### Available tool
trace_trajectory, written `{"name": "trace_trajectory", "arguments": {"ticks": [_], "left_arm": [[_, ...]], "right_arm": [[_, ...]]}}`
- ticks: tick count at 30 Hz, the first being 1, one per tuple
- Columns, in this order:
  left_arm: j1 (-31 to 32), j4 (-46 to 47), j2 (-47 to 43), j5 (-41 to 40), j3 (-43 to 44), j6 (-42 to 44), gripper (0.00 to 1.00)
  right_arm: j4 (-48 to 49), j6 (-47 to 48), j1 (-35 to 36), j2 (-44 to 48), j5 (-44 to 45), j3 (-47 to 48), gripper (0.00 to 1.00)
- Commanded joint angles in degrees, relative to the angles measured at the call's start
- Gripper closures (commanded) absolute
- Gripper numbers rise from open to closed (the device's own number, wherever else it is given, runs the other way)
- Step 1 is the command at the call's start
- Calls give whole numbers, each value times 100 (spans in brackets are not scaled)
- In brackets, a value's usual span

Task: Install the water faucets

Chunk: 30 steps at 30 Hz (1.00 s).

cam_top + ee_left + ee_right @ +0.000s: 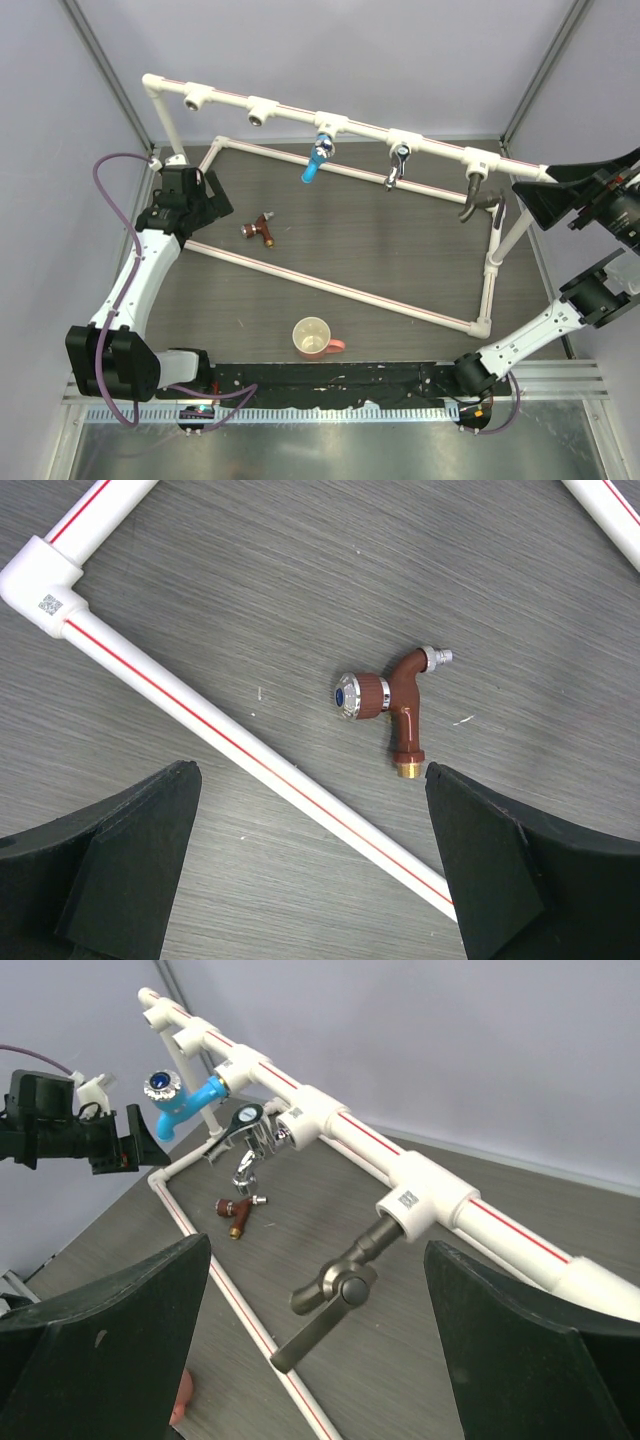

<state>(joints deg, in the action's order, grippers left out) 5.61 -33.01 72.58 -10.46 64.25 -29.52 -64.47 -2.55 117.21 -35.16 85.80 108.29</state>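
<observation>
The copper-coloured faucet [260, 229] lies loose on the dark table inside the pipe frame; it also shows in the left wrist view [395, 705] and the right wrist view [237, 1212]. The blue faucet [317, 160], the chrome faucet [398, 165] and the dark faucet [475, 195] sit in tee sockets on the raised white pipe [360, 127]. My left gripper [215, 195] is open and empty, above the table just left of the copper faucet, over a frame pipe [250, 755]. My right gripper [530, 205] is open and empty, facing the dark faucet [335, 1295] without touching it.
Two tee sockets [192, 98] [260, 112] at the left end of the raised pipe hold nothing. A white pipe frame [330, 288] lies on the table. A cream cup [313, 338] with a pink handle stands near the front edge. Grey walls close in both sides.
</observation>
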Motion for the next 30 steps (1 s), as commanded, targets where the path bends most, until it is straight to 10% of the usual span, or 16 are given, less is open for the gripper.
{"name": "trace_trajectory", "arguments": {"ticks": [1, 10, 30], "left_arm": [[-16, 225, -174, 0, -26, 51, 0], [-16, 225, -218, -26, -53, 51, 0], [-16, 260, -463, -123, -88, 95, 0]], "right_arm": [[-391, 52, 188, -439, 2134, 683, 6], [-505, 35, -346, -606, 2143, 430, 4], [790, 1114, -4073, -493, 2125, -877, 0]]}}
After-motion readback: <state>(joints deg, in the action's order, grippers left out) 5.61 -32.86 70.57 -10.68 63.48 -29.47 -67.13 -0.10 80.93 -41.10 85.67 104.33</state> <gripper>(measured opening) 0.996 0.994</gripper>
